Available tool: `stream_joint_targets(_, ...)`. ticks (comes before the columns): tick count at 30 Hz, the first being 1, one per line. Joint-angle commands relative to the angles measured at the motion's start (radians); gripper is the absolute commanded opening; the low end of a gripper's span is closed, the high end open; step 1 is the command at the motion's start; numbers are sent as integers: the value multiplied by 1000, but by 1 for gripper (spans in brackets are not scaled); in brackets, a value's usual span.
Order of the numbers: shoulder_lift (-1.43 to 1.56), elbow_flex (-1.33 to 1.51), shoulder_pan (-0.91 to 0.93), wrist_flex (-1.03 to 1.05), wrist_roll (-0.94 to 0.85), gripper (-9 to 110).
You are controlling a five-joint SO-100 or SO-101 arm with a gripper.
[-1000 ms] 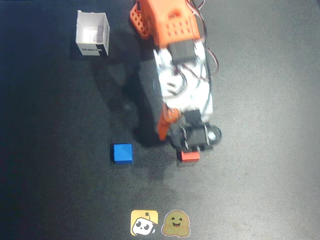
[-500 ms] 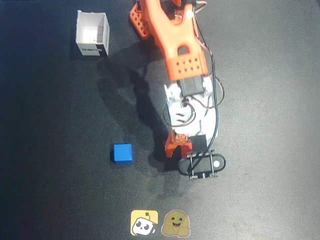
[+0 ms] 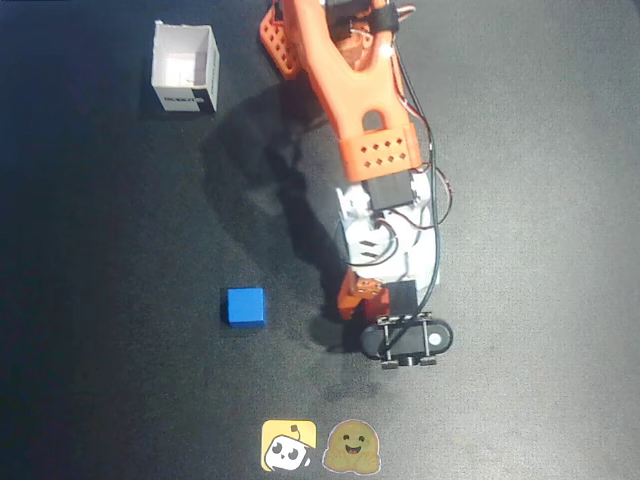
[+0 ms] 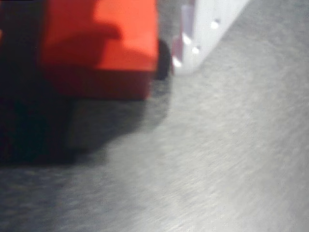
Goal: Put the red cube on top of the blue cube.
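The red cube (image 4: 101,48) fills the top left of the wrist view, resting on the dark table, between a white finger (image 4: 203,34) on its right and a dark shape on its left. My gripper (image 4: 104,63) looks shut on it. In the overhead view my gripper (image 3: 365,300) points down at the table centre. Only a small red-orange patch of the cube (image 3: 352,296) shows under it. The blue cube (image 3: 244,306) sits alone on the table, about a hand's width to the left of the gripper in the overhead view.
A white open-topped box (image 3: 185,68) stands at the upper left of the overhead view. Two stickers, one yellow (image 3: 289,445) and one brownish (image 3: 349,447), lie at the bottom edge. The orange arm (image 3: 350,90) reaches down from the top.
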Motion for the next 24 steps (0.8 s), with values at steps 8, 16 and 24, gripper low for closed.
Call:
stream_joint_targets(8,-17,20,-5,-49,32,8)
stream_joint_targets(16,-15,9,-2,-44,31,1)
stream_joint_targets(24,60,-115,35,127,-15,1)
